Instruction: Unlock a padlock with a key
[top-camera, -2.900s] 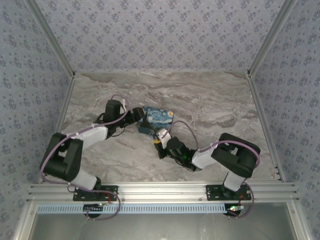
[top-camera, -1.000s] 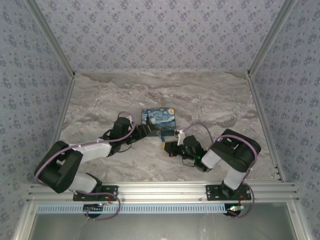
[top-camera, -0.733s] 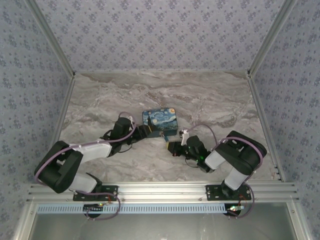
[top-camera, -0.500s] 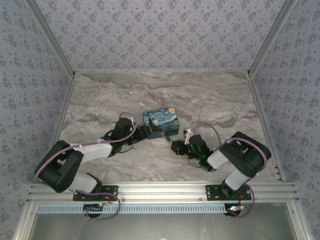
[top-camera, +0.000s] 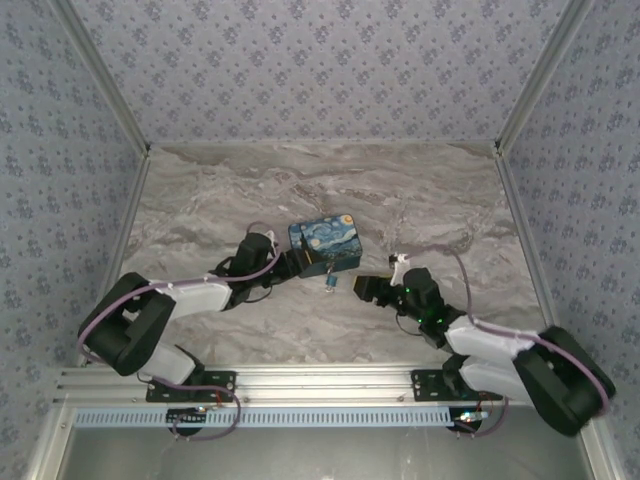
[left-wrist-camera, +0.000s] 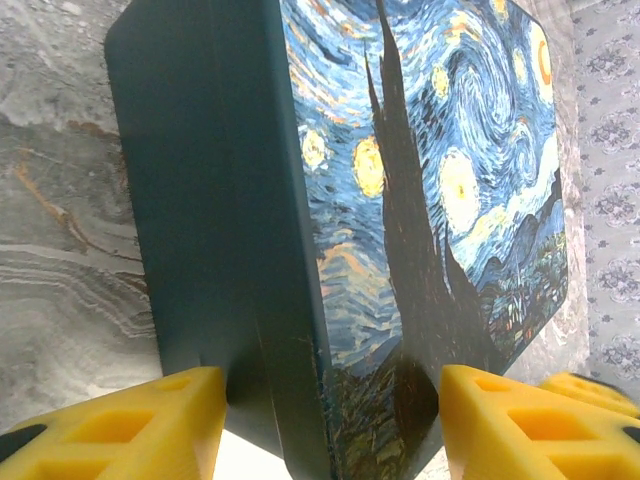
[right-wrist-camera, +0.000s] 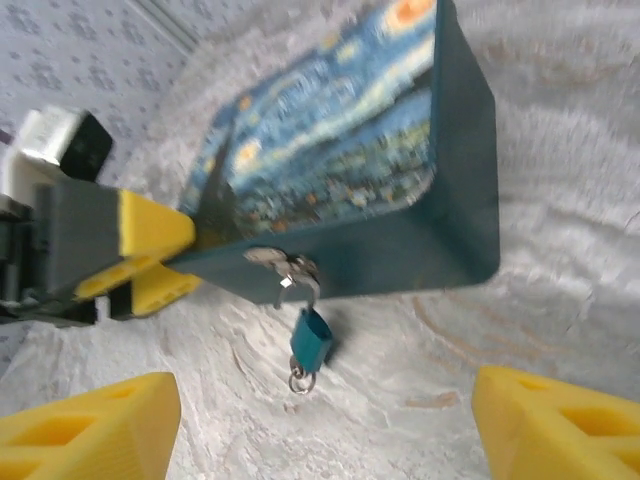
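Two black-and-white robot arms reach in from the near edge of the grey-veined marble table (top-camera: 200, 200) and meet at a rectangular box (top-camera: 325, 240) with dark teal walls and a blue-and-yellow Starry Night print on its lid. The box sits near the middle of the table. The left gripper (top-camera: 290, 263) comes at it from its left end. In the left wrist view its yellow fingers (left-wrist-camera: 120, 425) are closed onto the box, one against the dark teal side and the other against the printed face, so the box is clamped between them. The tiny teal-blue padlock (right-wrist-camera: 310, 337) hangs by its thin silvery shackle (right-wrist-camera: 303, 282) from a small metal latch (right-wrist-camera: 265, 258) on the box's front wall, the wall facing the right arm. Its body slants down toward the marble just in front of that wall. Whether it touches the surface cannot be told. A small metal ring (right-wrist-camera: 298, 380) shows at the padlock's lower end, but what it belongs to is too small to make out. Whether the shackle is locked or released is also unclear. The right gripper (top-camera: 362, 285) lies low over the table just to the right of the padlock and apart from it. Its yellow fingertips (right-wrist-camera: 90, 420) are spread wide with nothing between them, and the padlock lies ahead of the gap.
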